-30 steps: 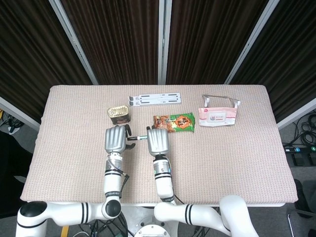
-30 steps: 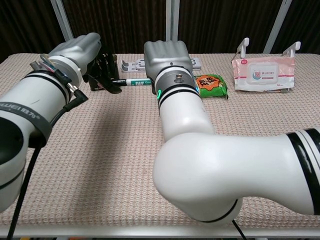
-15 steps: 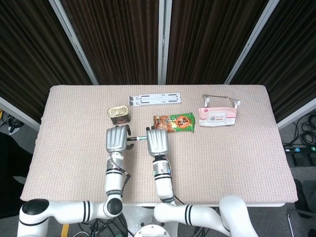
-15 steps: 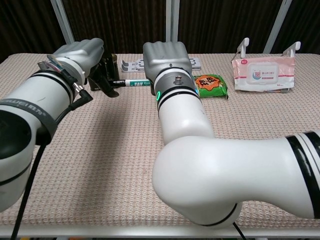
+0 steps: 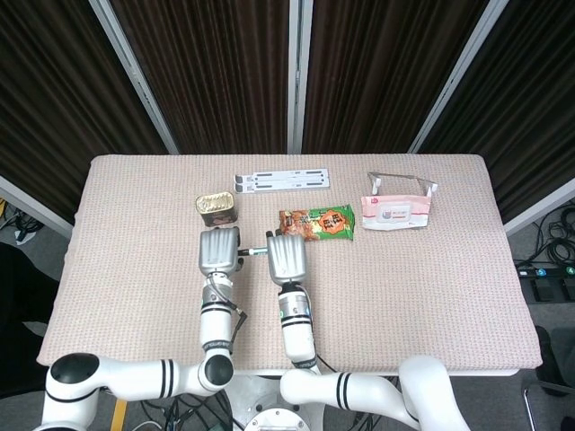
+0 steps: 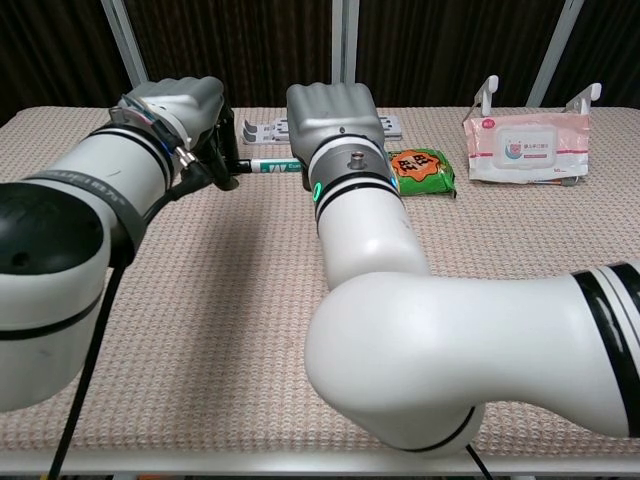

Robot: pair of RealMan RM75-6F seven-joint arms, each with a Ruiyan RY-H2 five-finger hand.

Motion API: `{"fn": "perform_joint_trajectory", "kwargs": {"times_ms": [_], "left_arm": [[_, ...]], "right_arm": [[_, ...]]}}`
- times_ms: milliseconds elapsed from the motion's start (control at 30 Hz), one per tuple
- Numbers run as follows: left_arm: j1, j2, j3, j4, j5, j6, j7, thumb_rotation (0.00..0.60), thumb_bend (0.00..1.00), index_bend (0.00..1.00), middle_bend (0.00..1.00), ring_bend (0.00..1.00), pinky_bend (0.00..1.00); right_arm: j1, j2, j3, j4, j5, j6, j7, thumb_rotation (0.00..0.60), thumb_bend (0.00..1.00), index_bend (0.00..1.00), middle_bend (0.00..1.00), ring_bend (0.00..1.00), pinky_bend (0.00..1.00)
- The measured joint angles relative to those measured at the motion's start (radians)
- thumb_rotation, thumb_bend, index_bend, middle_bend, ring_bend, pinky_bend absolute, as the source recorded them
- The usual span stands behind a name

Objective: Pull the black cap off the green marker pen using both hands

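the green marker pen lay level above the table, held between the two hands near the table's middle, a little toward 10 o'clock. the right hand was clamped on the pen's barrel, fingers curled over it, knuckles toward the chest camera. the left hand stood close at the right hand's 9 o'clock, its dark fingers wrapped about the black cap end; the grip looked closed on the cap, though the contact itself was partly hidden. only a short run of green-and-white barrel showed between the hands, and the cap appeared seated.

judgement: the step in hand was the two-handed grip, with the pull not yet made. the next move called for drawing the hands apart along the pen's axis, left toward 9 o'clock and right toward 3 o'clock, with both grips firm and no twist.

a tin can sat at 12 o'clock of the left hand, a snack packet at 1 o'clock of the right, a wet-wipes pack further toward 2 o'clock.
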Motion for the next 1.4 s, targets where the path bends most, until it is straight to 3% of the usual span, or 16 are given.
{"fn": "perform_joint_trajectory", "kwargs": {"times_ms": [500, 767, 1400], "left_arm": [[-0.012, 0.005, 0.002, -0.033, -0.027, 0.049, 0.007, 0.6, 0.26, 0.52, 0.57, 0.5, 0.6], [-0.019, -0.007, -0.001, -0.016, -0.032, 0.037, -0.021, 0.6, 0.32, 0.56, 0.6, 0.54, 0.62], [-0.017, 0.0, 0.01, 0.001, -0.016, 0.019, -0.077, 0.6, 0.33, 0.62, 0.65, 0.59, 0.66]], "right_arm": [[0.045, 0.0, -0.021, 0.033, 0.056, 0.015, 0.024, 0.6, 0.33, 0.6, 0.56, 0.74, 0.81], [0.06, 0.0, -0.036, 0.04, 0.079, 0.024, 0.039, 0.6, 0.33, 0.6, 0.56, 0.74, 0.81], [0.06, 0.0, -0.037, 0.049, 0.079, 0.028, 0.052, 0.6, 0.33, 0.6, 0.56, 0.74, 0.81]]}}
